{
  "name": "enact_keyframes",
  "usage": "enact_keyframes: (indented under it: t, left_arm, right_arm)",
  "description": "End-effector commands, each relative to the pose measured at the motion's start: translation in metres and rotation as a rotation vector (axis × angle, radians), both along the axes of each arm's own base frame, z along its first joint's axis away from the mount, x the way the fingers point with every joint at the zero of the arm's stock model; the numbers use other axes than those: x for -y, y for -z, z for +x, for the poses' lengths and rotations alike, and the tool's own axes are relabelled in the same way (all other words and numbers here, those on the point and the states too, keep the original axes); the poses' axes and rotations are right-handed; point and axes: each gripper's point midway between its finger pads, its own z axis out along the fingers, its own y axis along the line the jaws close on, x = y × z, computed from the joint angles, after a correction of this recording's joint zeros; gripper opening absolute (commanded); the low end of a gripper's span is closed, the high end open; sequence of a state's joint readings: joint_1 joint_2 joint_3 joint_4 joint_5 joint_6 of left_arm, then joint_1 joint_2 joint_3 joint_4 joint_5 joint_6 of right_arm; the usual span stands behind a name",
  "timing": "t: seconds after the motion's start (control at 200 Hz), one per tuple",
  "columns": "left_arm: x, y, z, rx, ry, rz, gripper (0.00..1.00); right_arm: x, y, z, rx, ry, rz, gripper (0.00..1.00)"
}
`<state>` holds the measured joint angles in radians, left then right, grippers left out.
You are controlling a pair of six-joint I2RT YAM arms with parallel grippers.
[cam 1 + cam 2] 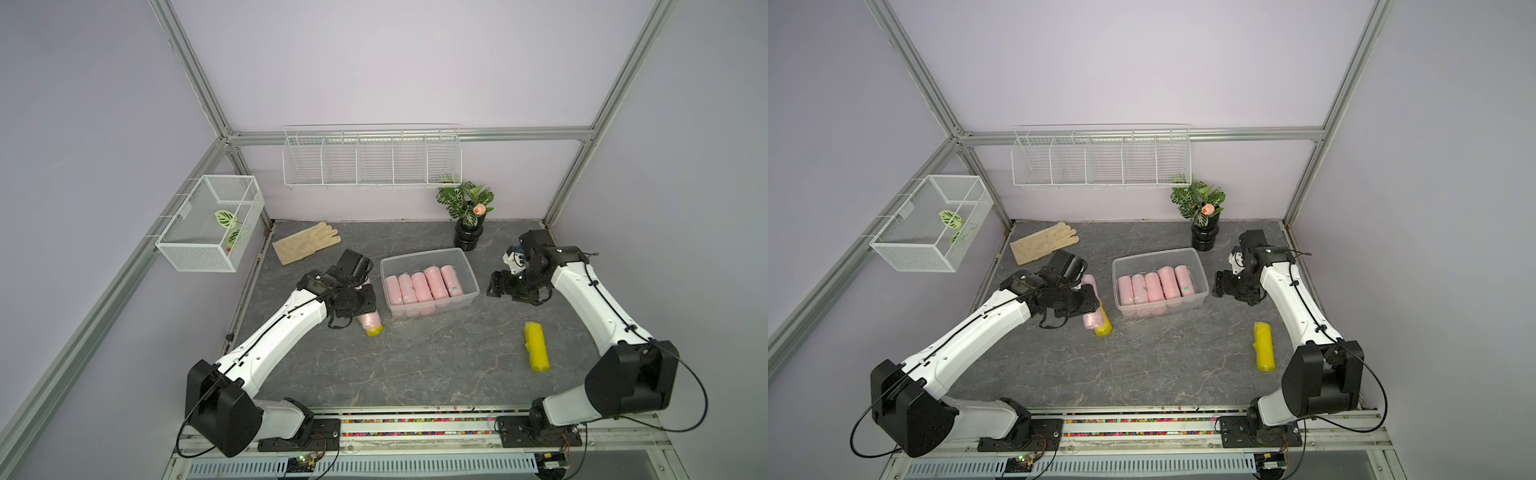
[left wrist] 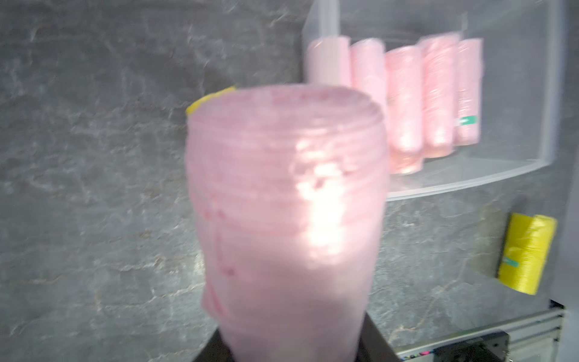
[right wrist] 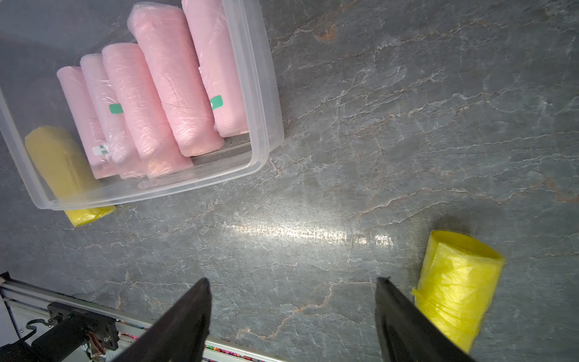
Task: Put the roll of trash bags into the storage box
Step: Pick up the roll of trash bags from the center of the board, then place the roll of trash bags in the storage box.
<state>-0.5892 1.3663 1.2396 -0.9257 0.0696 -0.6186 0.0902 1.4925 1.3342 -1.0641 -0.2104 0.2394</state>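
— When a top view is consulted, where is the pink roll (image 1: 1091,319) found?
— Beneath the left gripper (image 1: 1090,301), which is closed on it. A yellow roll (image 1: 1104,327) lies just beside it. The storage box (image 1: 1158,252), with five pink rolls (image 1: 1154,286) inside, is set between the two grippers, near the left one.
— As seen from the left wrist, how is handling judged?
— Though blurred, the barrel is shown pinched across its width. Wound film is judged light, soft and slippery, so a hold across the middle is advised, not at the ends.
— And from the right wrist?
— The right gripper (image 3: 291,282) is held spread and empty over a smooth, veined stone tabletop (image 3: 407,141). A second yellow roll (image 3: 454,291) lies just beside one finger. Bare floor is left in the box past the rolls' ends, and open tabletop is left ahead of this gripper.
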Motion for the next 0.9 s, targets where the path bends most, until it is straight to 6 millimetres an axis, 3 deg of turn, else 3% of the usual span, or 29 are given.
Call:
enact_keyframes:
  t: [0.0,0.2,0.405,0.64,0.895]
  left_arm:
    - [0.031,-0.027,0.026,0.084,0.072,-0.096,0.42]
    - [0.082,-0.041,0.066,0.113,0.155,-0.220,0.41]
    - [0.137,-0.033,0.102,0.099,0.243,-0.259,0.41]
    - [0.195,-0.013,0.117,0.060,0.340,-0.294,0.41]
    - [0.235,0.007,0.121,0.022,0.391,-0.322,0.42]
  right_arm:
    - [0.004,-0.003,-0.002,0.006,0.007,-0.011,0.83]
    - [0.006,0.001,-0.003,-0.002,0.022,-0.017,0.83]
    - [0.008,0.003,-0.001,0.000,0.042,-0.020,0.83]
    - [0.014,0.002,0.002,0.010,0.081,-0.004,0.83]
    - [0.023,-0.001,0.002,0.023,0.117,0.009,0.83]
